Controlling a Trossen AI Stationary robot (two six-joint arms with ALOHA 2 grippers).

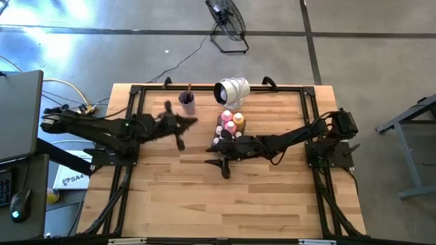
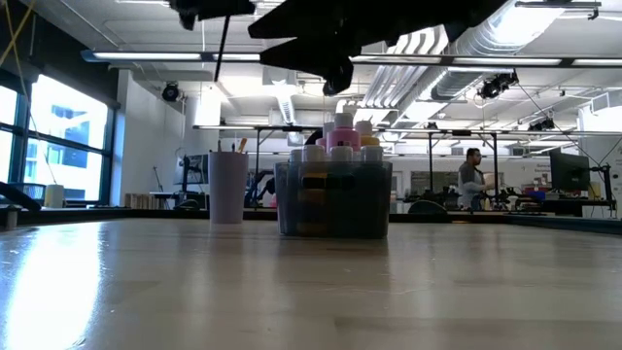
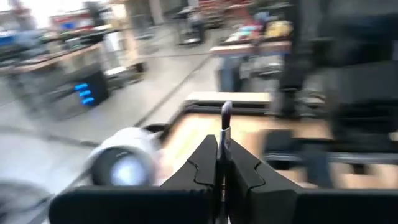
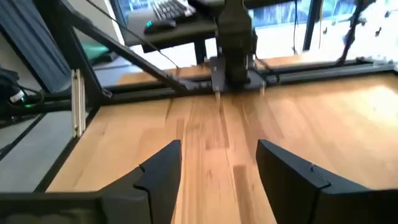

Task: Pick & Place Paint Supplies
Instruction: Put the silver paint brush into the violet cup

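My left hand (image 3: 219, 163) clenches a paintbrush (image 3: 224, 127) near the lilac cup (image 1: 187, 103). Right hand (image 4: 217, 168) released, just beside the tray (image 2: 333, 199) of paint bottles (image 1: 231, 121). Risk: the brush tip misses the cup's mouth and tips it over.

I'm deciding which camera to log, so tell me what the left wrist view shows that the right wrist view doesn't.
Only the left wrist view: the left pincer shut on a thin paintbrush, with a blurred white lamp beyond. Only the right wrist view: the right pincer open and empty over bare wood, with the left arm farther off. Both share the wooden table.
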